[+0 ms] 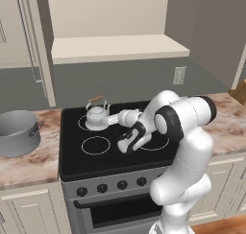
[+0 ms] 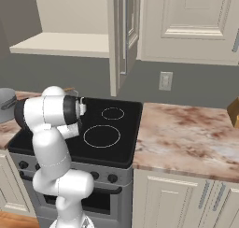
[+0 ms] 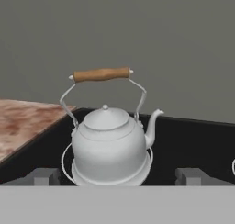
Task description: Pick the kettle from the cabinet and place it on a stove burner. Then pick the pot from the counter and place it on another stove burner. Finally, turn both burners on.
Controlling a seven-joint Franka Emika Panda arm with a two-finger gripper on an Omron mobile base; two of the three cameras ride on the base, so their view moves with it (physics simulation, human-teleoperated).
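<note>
Small rounded silvery-grey kettle with knobbed lid sits upright on the back-left ring of the black glass stove top. In the hand view its short curved spout points right, and the brown wooden grip on the wire handle runs left-right above the lid. Two-finger gripper is level with the kettle, just short of it, dark fingertips spread wide to either side, holding nothing. Wide grey metal pot stands on the pink-brown marble counter, left of the stove.
</note>
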